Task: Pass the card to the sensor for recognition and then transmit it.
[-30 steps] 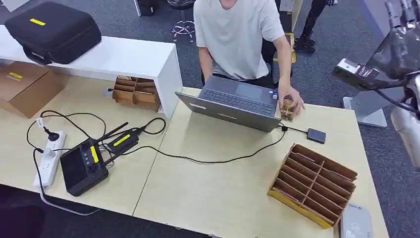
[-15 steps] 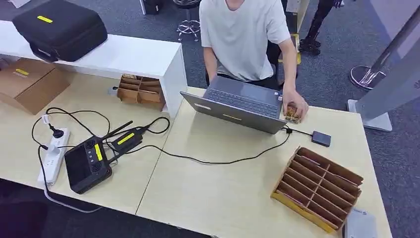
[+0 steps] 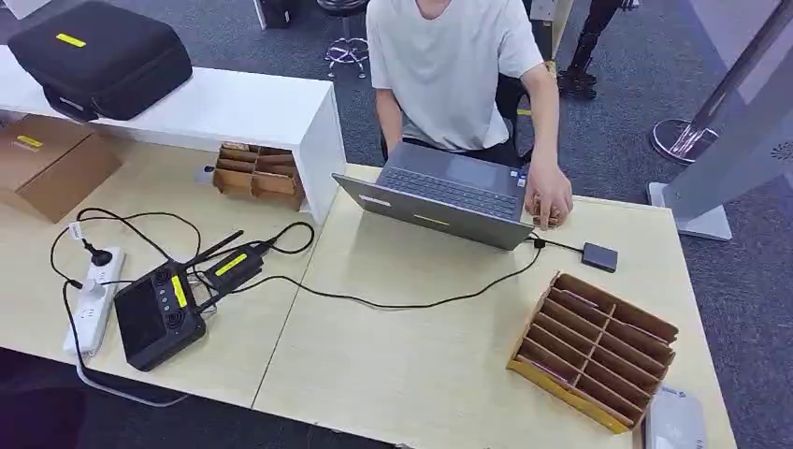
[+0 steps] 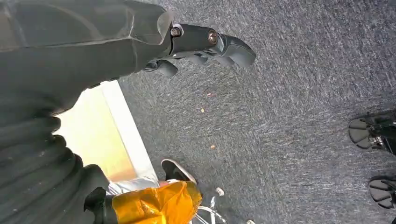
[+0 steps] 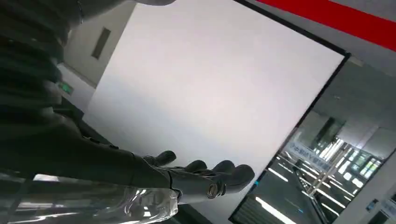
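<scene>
A small black sensor box [image 3: 598,255] lies on the table to the right of the open laptop [image 3: 444,192], wired to it by a black cable. A person's hand [image 3: 549,196] rests on the table by the laptop's right corner and covers whatever lies under it. My left hand [image 4: 205,44] hangs over grey carpet with its fingers stretched out, holding nothing. My right hand [image 5: 196,179] is raised in front of a white wall, fingers extended and empty.
A cardboard slotted sorter [image 3: 594,348] stands at the table's front right, with a grey device [image 3: 673,421] beside it. A black controller [image 3: 154,313], a power strip [image 3: 93,299] and cables lie on the left. A person [image 3: 449,70] sits behind the laptop.
My right hand stood at the head view's upper right a second ago and has since left it. The person's hand has come down over a small stack of cards beside the laptop.
</scene>
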{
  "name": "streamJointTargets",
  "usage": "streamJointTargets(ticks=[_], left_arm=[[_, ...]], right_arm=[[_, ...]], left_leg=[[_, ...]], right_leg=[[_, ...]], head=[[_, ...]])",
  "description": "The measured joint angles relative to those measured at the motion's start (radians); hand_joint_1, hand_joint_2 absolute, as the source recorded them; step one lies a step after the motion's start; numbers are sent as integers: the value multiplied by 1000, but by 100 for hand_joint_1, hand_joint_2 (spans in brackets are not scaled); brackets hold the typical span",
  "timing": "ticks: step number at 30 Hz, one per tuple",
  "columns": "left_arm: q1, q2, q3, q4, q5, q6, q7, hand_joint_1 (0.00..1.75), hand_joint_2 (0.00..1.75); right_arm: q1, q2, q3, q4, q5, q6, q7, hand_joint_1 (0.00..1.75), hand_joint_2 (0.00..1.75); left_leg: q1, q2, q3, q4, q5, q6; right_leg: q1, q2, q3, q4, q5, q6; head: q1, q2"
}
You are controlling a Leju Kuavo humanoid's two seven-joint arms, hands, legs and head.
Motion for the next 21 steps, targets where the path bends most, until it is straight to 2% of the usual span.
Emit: streamJointTargets(ticks=[7, 17, 18, 21], left_arm=[[-3, 39, -17, 52, 0, 39, -11, 0, 175], [-9, 76, -34, 111, 0, 51, -11, 0, 175], [-9, 77, -35, 115, 0, 51, -11, 0, 175], [-13, 87, -42, 132, 0, 66, -12, 0, 175]], right_arm=[[28, -21, -39, 24, 1, 142, 15, 0, 175], [53, -31, -68, 45, -1, 157, 16, 0, 175], [53, -31, -69, 47, -1, 158, 17, 0, 0], [63, -32, -77, 51, -8, 212, 22, 0, 0]], left_leg=[[0, 0, 0, 0, 0, 0], [0, 0, 0, 0, 0, 0], [0, 0, 0, 0, 0, 0], [0, 0, 0, 0, 0, 0]], right_leg=[[0, -1, 0, 0, 0, 0], [0, 0, 0, 0, 0, 0], [0, 0, 0, 0, 0, 0], [0, 0, 0, 0, 0, 0]], head=[[0, 0], [0, 0], [0, 0], [0, 0]])
